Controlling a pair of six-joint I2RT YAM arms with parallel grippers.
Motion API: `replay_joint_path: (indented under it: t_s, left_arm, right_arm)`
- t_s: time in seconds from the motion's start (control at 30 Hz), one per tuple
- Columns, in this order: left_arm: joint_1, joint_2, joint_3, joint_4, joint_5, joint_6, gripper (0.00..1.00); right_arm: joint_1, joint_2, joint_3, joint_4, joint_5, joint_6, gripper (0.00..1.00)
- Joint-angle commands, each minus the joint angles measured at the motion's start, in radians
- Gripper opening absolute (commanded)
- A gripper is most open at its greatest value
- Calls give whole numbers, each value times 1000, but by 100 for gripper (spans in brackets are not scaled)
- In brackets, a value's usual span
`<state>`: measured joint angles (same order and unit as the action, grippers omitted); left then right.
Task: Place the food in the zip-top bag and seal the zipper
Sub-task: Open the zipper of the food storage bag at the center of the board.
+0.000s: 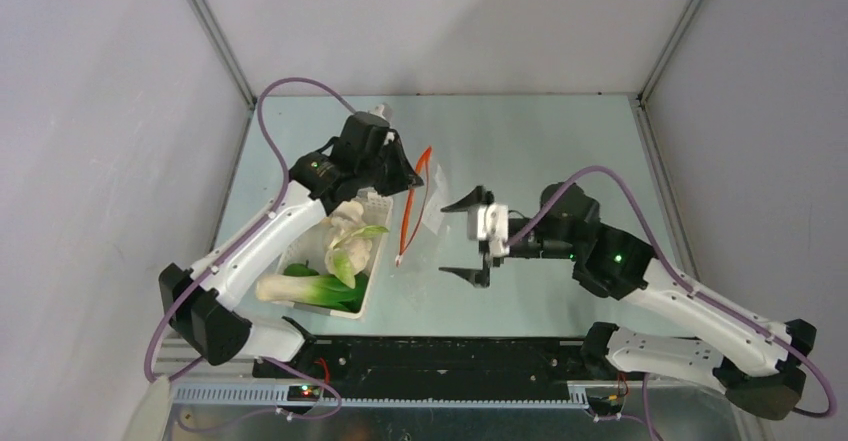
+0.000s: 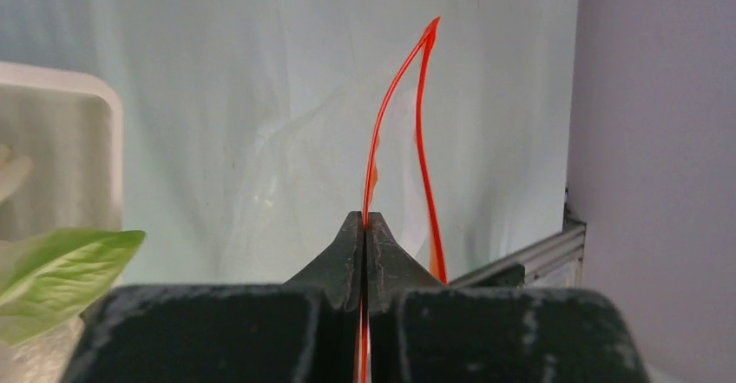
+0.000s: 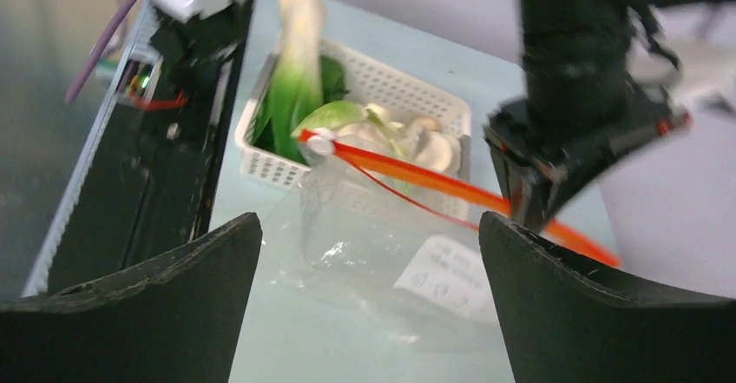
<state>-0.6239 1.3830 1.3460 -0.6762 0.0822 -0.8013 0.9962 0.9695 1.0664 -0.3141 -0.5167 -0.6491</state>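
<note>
Zip-top bag (image 1: 428, 209): clear, crinkly, mouth parted, low on the worktop (image 1: 560, 141) between the two arms, just beside the white basket (image 1: 368, 286).
Zipper (image 2: 379, 131): red-orange strip, one side pinched by the left pincer (image 2: 365, 220), whose jaws are pressed together on it.
Right pincer (image 1: 463, 239): jaws wide apart, holding nothing, facing the bag.
Food (image 1: 345, 246): bok choy and white pieces, all in the basket.
</note>
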Motion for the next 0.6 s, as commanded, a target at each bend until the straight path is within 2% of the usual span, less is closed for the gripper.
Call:
replay_joint_path:
  t_s: [0.0,0.03,0.07,0.1,0.13,0.23,0.37,0.57]
  left_arm:
    - [-27,-64,79,-14,-185,70,0]
    - [-40,-68,92,-16,-228,73,0]
    - [-47,-73,99,-22,-253,80,0]
    - [-68,-78,114,-24,-311,86,0]
    - [-80,-80,124,-29,-339,101,0]
    - [-145,-75,163,-32,-470,121,0]
    - [-193,-44,163,-20,-514,92,0]
    - [-254,30,142,13,-543,47,0]
  right_arm:
    - [-40,-54,-26,185,294,557,99]
    - [-57,-60,-27,182,411,651,99]
    - [-103,-62,-27,157,447,831,99]
    - [-133,-65,-27,140,474,911,99]
    - [-187,-66,-27,110,462,1027,100]
    - [-244,-65,-27,61,477,1192,100]
    - [-242,-50,-26,-3,635,1339,99]
    - [-231,12,-9,-69,663,1402,96]
